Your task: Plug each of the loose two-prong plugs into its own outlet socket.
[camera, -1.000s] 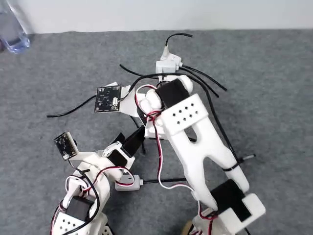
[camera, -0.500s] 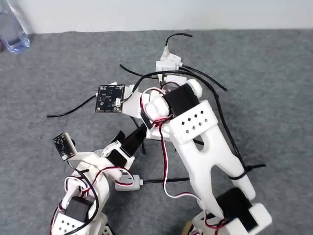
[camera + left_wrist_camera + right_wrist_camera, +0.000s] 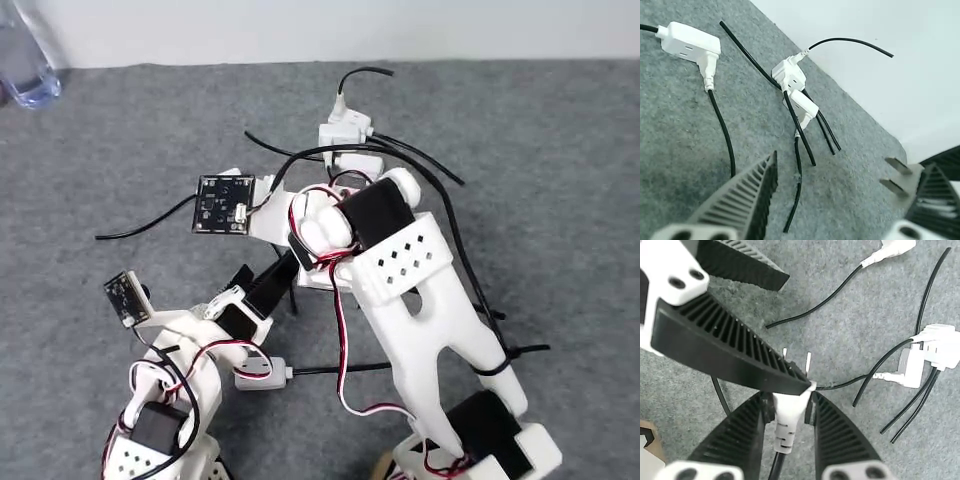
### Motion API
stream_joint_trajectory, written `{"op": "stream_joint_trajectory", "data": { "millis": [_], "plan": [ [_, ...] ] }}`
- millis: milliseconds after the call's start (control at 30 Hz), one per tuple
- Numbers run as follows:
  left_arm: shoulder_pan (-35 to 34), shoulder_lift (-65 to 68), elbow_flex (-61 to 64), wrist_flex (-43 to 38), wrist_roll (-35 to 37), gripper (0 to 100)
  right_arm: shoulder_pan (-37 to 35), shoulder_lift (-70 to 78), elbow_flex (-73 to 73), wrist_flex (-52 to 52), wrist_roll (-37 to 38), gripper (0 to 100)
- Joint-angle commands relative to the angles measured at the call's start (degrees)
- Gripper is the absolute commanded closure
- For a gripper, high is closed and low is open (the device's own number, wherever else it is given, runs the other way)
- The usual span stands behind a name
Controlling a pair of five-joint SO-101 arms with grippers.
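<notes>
My right gripper (image 3: 788, 400) is shut on a white two-prong plug (image 3: 790, 415), prongs pointing away from the wrist. My left gripper (image 3: 799, 330) stands open right in front of it, one black finger (image 3: 725, 350) touching the plug's front end. In the left wrist view the same plug (image 3: 904, 179) sits beside one finger of the left gripper (image 3: 850, 165). Two joined white outlet sockets (image 3: 795, 90) lie farther off on the carpet, and another white socket block (image 3: 690, 42) with a cable lies apart from them. From above, both grippers meet under the right arm (image 3: 400, 270).
Black cables (image 3: 420, 170) trail around the socket pair (image 3: 345, 135) near the back wall. A white plug piece with a cable (image 3: 262, 372) lies between the arm bases. A clear bottle (image 3: 25, 60) stands at the far left corner. The grey carpet (image 3: 560, 200) on the right is open.
The right arm's forearm has swung to the right and toward the front edge in the high view. The left arm's wrist has risen slightly.
</notes>
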Motion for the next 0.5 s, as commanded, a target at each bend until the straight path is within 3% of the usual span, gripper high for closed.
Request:
{"op": "stream_joint_trajectory", "data": {
  "millis": [0,467],
  "plan": [
    [0.44,0.70,0.40,0.70,0.18,59,-0.66,-4.00,-3.25,2.33,-0.62,99.1],
    [0.44,0.70,0.40,0.70,0.18,59,-0.66,-9.19,-3.25,2.33,-0.62,99.1]
  ]
}}
